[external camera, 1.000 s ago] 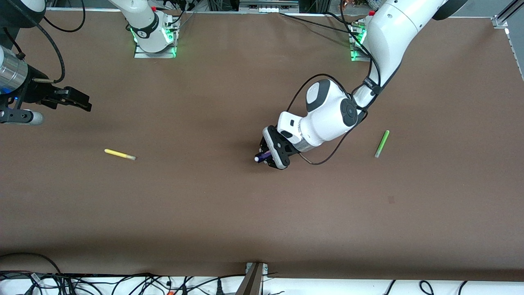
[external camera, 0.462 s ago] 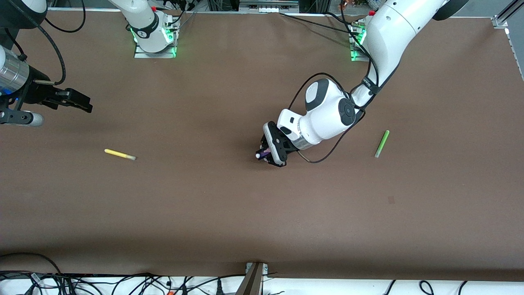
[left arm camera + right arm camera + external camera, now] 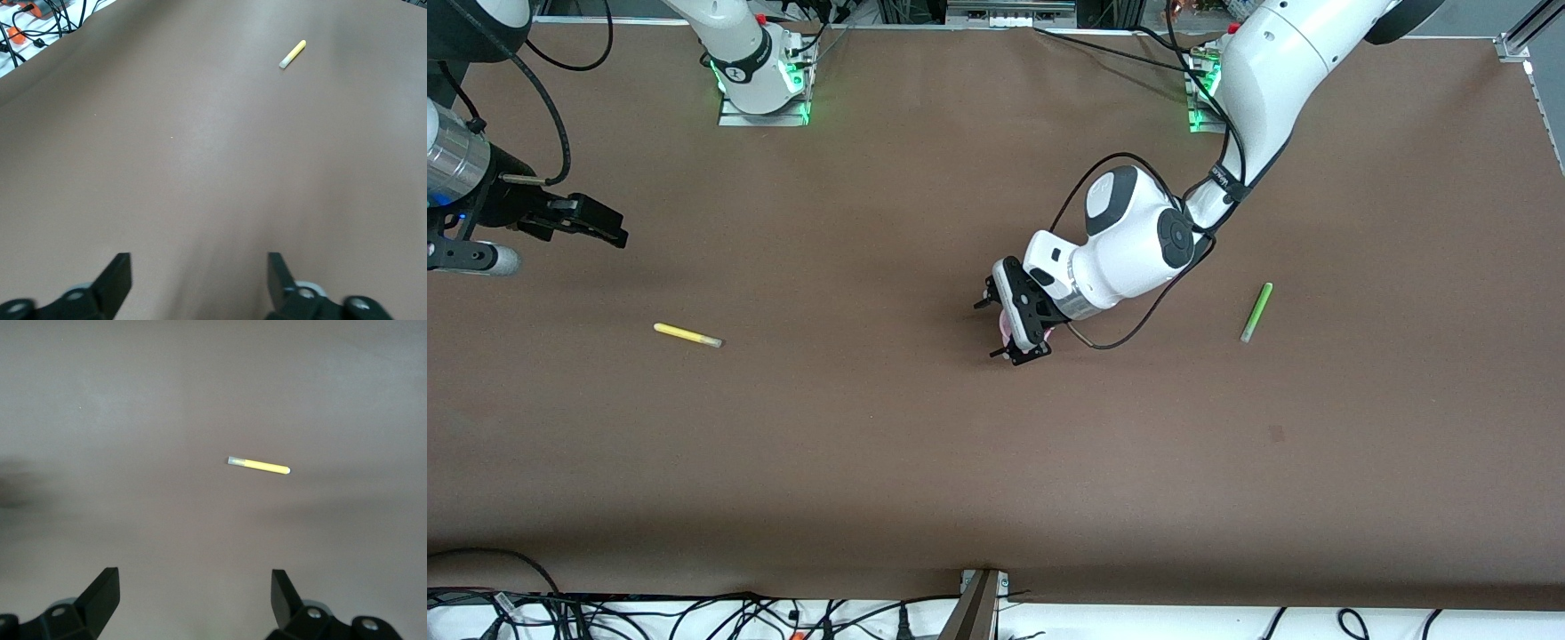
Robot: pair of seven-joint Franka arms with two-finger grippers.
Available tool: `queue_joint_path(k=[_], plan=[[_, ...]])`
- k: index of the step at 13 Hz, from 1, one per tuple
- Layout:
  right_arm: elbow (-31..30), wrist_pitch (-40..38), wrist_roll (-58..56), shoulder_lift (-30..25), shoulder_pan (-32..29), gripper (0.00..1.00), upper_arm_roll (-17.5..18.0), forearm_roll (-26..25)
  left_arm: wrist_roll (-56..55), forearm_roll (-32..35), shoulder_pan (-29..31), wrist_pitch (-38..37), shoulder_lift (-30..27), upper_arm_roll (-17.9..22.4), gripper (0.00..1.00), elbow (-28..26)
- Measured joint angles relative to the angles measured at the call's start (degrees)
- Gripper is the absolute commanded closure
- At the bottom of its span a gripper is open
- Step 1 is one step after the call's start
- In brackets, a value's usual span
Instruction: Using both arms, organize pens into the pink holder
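We observed the pink holder [image 3: 1008, 327] mid-table, glimpsed only in the front view beneath the spread left claw [image 3: 996, 327]. The yellow pen [image 3: 687, 335] lay toward the right arm's end, near the waiting, spread right claw [image 3: 609, 228]; the green pen [image 3: 1256, 312] lay toward the left arm's end.

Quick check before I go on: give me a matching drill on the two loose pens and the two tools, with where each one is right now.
Things:
1. yellow pen
2. green pen
3. left tool
4. right tool

Places:
A. mid-table, open over the holder
B. lying on the table toward the left arm's end
C. lying on the table toward the right arm's end
D. in the air at the right arm's end, open, waiting

Pairs: 1-C, 2-B, 3-A, 4-D
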Motion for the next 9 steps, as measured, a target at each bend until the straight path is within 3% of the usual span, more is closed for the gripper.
queue_joint_path(k=[3,9], plan=[[0.0,0.9,0.0,0.0,0.1,0.00,0.1,0.0,-2.3,-0.3,1.2,-4.2,-1.6,-1.5,0.00,0.0],[0.0,1.9,0.0,0.0,0.1,0.00,0.2,0.0,-24.4,0.4,7.6,-29.4,-12.8,-1.3,0.00,0.0]])
